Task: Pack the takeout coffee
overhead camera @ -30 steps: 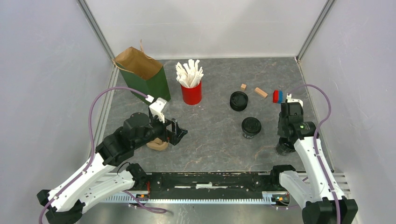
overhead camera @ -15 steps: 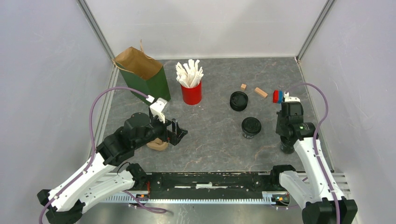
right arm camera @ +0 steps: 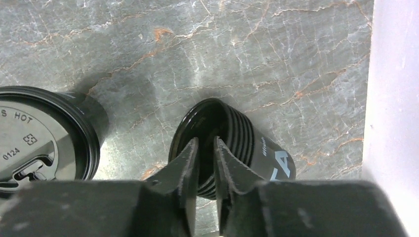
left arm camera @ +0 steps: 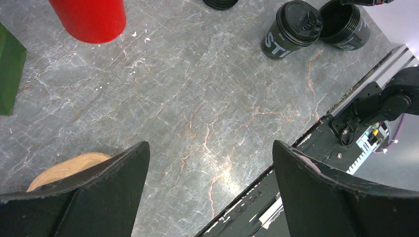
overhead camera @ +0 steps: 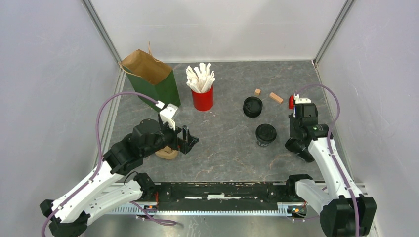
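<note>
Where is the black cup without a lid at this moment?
In the right wrist view the lidless cup sits near the right wall, its mouth under the right gripper's fingers, the lidded black cup to its left.

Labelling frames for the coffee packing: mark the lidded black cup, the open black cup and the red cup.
lidded black cup (overhead camera: 266,132): top external view, centre of its lid.
open black cup (right arm camera: 257,148): right wrist view, ribbed side wall.
red cup (overhead camera: 203,98): top external view, its red side wall.
</note>
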### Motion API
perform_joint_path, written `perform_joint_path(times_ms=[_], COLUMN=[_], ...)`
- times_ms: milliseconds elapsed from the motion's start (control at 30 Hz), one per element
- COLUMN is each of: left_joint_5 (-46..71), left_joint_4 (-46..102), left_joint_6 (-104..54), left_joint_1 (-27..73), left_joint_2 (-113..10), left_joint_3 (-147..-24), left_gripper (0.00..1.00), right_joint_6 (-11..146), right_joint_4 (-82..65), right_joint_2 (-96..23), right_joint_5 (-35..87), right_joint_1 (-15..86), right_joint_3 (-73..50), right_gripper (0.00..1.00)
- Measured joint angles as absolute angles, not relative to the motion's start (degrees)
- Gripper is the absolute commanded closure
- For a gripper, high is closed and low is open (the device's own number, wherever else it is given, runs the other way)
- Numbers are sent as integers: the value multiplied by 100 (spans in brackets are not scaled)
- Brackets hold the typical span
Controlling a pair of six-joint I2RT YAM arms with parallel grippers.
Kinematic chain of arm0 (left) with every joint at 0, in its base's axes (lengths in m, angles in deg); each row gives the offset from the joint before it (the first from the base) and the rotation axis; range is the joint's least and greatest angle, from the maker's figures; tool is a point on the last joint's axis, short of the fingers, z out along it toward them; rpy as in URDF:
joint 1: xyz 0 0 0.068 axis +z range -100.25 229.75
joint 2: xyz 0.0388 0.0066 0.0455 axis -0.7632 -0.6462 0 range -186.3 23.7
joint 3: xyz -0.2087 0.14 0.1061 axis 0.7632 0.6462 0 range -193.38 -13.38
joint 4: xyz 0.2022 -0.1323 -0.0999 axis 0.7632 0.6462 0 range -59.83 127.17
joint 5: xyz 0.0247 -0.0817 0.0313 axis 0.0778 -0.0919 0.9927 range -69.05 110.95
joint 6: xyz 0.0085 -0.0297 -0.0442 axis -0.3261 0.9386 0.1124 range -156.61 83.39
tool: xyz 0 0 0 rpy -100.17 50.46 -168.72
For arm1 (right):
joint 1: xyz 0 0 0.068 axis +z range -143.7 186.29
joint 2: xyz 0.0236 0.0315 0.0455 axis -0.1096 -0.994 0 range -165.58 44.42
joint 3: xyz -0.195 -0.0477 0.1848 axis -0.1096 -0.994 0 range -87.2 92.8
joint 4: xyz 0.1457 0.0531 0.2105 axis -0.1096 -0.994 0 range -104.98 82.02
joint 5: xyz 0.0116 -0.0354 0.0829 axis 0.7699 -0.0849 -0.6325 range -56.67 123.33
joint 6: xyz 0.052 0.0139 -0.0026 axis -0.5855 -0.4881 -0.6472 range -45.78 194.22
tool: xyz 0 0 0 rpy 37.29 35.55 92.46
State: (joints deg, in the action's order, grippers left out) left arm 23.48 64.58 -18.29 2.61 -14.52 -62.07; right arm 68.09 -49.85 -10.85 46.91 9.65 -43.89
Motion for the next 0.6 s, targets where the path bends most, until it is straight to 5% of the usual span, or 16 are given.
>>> perform_joint_path(times_ms=[600], left_joint_5=[2341], left_joint_4=[6458], left_joint_6=[-1829], left_joint_1=[261], left_joint_2=[-1424], left_joint_3=[-6207], left_gripper=[0], right_joint_6=[6040], right_joint_4=[-5352], right_joint_2=[-1162], right_joint_5=[5557], right_joint_1=[985], right_joint_3=[-4114], right_gripper=[44])
